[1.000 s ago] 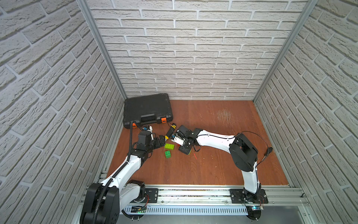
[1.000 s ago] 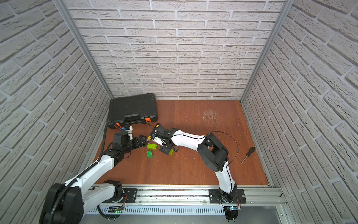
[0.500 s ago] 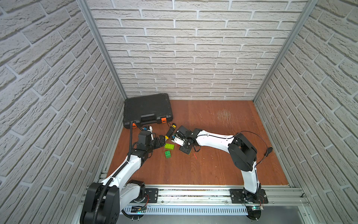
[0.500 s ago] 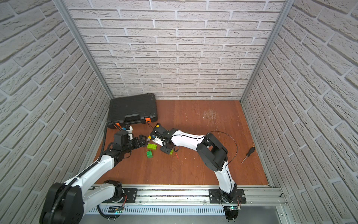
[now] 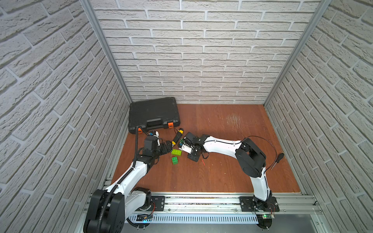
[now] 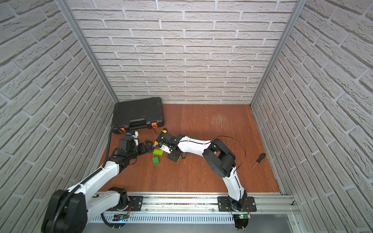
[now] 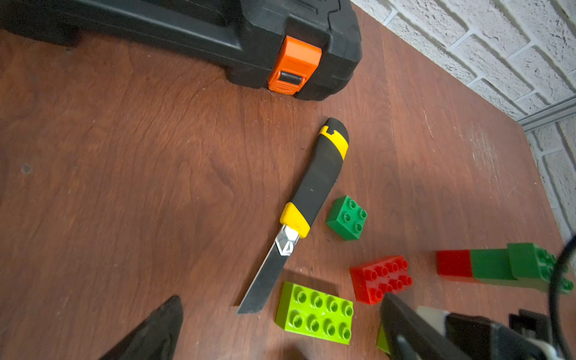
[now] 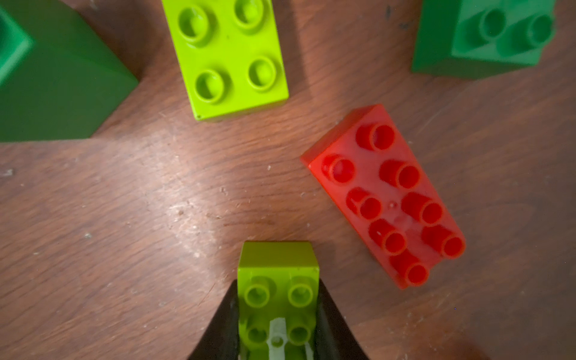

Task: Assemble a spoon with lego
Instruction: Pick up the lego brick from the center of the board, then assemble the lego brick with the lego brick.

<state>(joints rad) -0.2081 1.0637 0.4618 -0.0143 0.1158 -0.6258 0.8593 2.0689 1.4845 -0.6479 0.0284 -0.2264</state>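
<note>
Clamping a small lime brick (image 8: 277, 261), the right end effector (image 8: 277, 290) is holding its jaws shut on its sides. A red oblong brick (image 8: 386, 196) and a lime oblong brick (image 8: 227, 56) are lying loose on the worktop (image 8: 140, 218) nearby, with the joined red-green stem (image 7: 486, 265) near them. The left end effector (image 7: 280, 297) is hanging wide open, empty, by the utility knife (image 7: 314, 184).

text: none legible | brands: none | numbers: none | signs: none

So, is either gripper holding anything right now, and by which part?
Right gripper is shut on a lime green brick, pinching its two opposite side walls. Left gripper is open and empty.
</note>
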